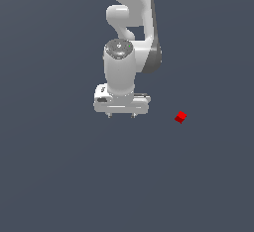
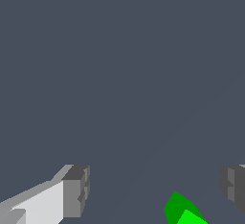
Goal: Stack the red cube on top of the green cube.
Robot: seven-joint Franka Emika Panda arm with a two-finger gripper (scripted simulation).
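Claw (image 2: 155,189) wide apart above green cube (image 2: 184,211), red cube (image 1: 181,117) well aside.

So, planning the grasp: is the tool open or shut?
Open: the tool has its fingers wide apart, empty.

The tiny bright red plain cube (image 1: 180,117) lies flat on the dark grey floor at about four o'clock from my arm in the exterior view, turned so its corners point diamond-wise, nothing touching it. The tiny bright green plain cube (image 2: 184,210) shows only in my wrist view, partly cut off by the picture's edge, resting corner-on with a lit top face.
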